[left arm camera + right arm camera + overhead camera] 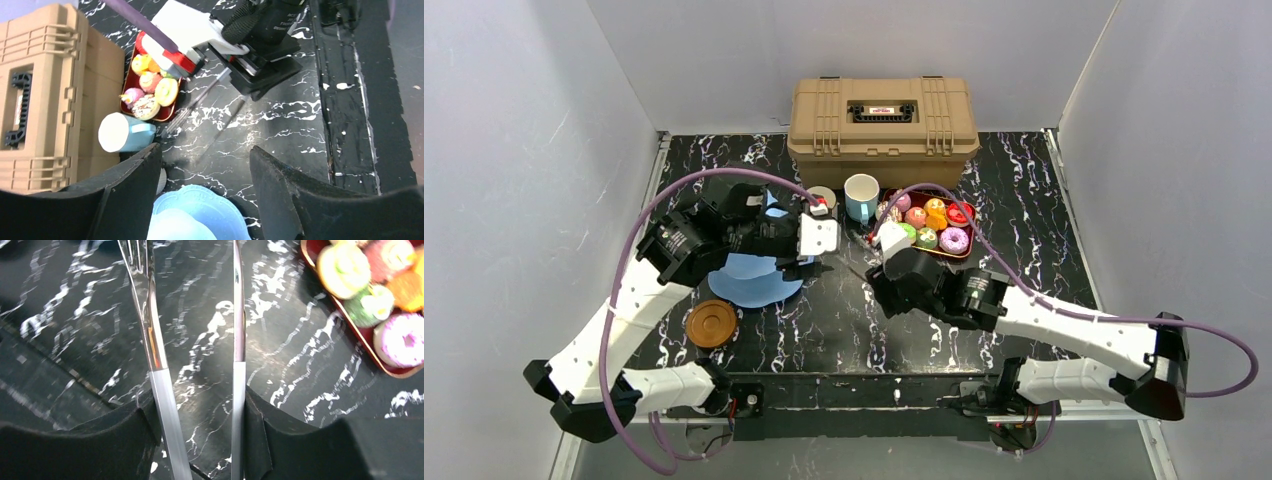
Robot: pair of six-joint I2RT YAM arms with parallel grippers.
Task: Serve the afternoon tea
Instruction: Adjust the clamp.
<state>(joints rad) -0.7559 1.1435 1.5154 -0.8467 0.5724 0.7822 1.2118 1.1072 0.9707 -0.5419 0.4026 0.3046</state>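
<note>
Stand: the light-blue three-tier scalloped cake stand sits in the left half of the black marble tabletop, midway between the far and near edges. The tiers you can see are bare.
Sweets: the small colourful toy donuts and cakes all lie in the dark-red rectangular tray, right of centre toward the far edge. None served.
Cups: the light-blue mug stands just left of the tray, on bare table. A pale second cup beside it is mostly hidden. One round brown saucer lies alone toward the near-left corner.
Right gripper: clamped on the metal tongs. The tong arms are spread, with the tips over bare table short of the tray.
Left gripper: jaws wide, nothing held, hovering above the stand.
Progress: by my reading, you have only the tool in hand. Left to do: sweets onto the tiers, mugs onto saucers.
Backdrop: tan plastic toolbox, centre of the far edge.
</note>
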